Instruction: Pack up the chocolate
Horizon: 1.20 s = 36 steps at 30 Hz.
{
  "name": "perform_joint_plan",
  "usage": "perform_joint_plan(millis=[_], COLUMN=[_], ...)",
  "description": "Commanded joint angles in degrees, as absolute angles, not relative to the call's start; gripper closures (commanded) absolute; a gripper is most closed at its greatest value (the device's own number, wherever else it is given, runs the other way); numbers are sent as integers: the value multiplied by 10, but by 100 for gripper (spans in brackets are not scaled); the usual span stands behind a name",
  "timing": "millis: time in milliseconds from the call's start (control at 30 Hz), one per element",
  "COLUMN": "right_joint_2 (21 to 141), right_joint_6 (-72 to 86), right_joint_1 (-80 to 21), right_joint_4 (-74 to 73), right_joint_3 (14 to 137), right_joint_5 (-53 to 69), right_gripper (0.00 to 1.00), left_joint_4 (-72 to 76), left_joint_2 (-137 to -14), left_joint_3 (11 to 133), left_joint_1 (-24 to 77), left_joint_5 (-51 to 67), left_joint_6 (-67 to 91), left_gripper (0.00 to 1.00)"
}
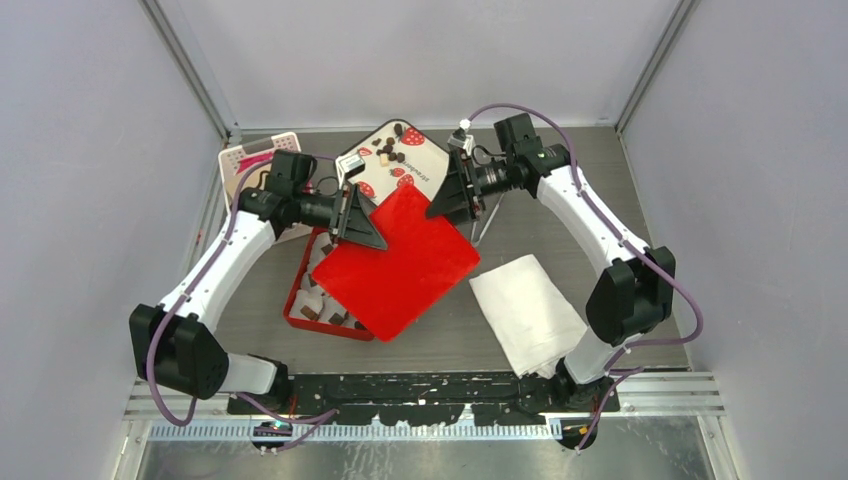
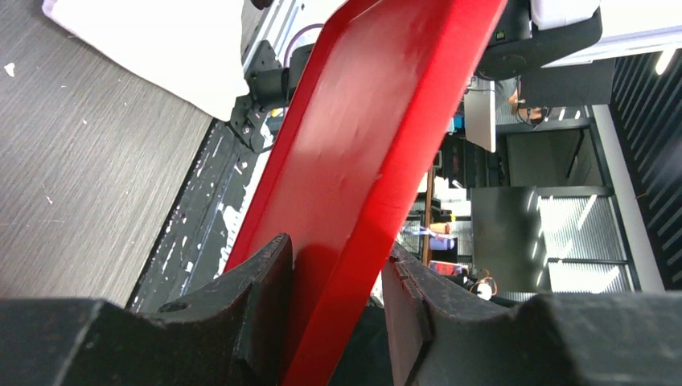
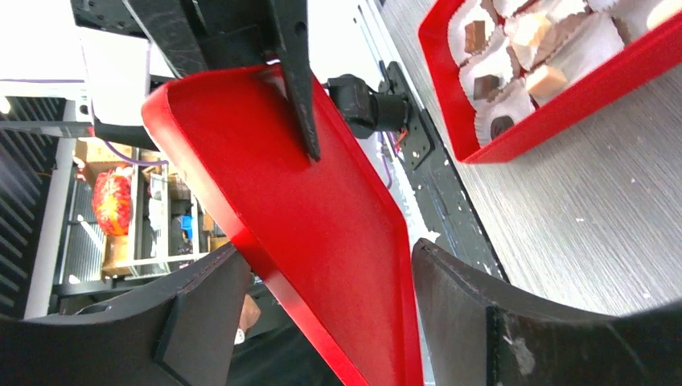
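Note:
A flat red lid [image 1: 400,260] hangs tilted over the right part of a red box [image 1: 296,300]. My left gripper [image 1: 358,218] is shut on the lid's left edge; in the left wrist view that edge [image 2: 378,121] runs between its fingers [image 2: 338,249]. My right gripper [image 1: 452,192] stands open at the lid's far right corner, and the lid [image 3: 265,161] passes between its spread jaws [image 3: 327,248]. The box [image 3: 563,104] holds white paper cups with chocolate [image 3: 476,36] in them, brown and cream. More loose chocolate [image 1: 388,152] lies on the strawberry-printed plate [image 1: 425,170].
A folded white cloth [image 1: 525,310] lies on the table to the right of the box. A pink basket [image 1: 245,160] stands at the back left, behind the left arm. The plate sits at the back between the two grippers.

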<state>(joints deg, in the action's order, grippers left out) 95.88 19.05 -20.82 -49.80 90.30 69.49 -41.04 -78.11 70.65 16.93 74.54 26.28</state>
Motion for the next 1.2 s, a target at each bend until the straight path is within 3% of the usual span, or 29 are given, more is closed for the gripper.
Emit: perform_joint_plan(millis=[0,300,900,1033,1167], right_joint_2=[933,950,863,817,749], right_joint_6=[338,297,432,485,584], right_joint_1=[-212,-187,-8,-8,-25], right_joint_4=[-305,-373,-238,-117,137], right_joint_3=[879,886,737,641,502], right_joint_5=[697,616,490,505,475], right_gripper=[23,15,1,0,0], left_joint_4=[-317,-239,-14,40,109], left_joint_2=[-765,-782,-876,-888,-899], left_joint_3=[702,690,669,670,678], left_joint_1=[170,169,150,135,124], left_joint_5=[776,744,700,699,700], left_joint_6=[335,408,594,651,710], left_gripper=[100,100,100,100,100])
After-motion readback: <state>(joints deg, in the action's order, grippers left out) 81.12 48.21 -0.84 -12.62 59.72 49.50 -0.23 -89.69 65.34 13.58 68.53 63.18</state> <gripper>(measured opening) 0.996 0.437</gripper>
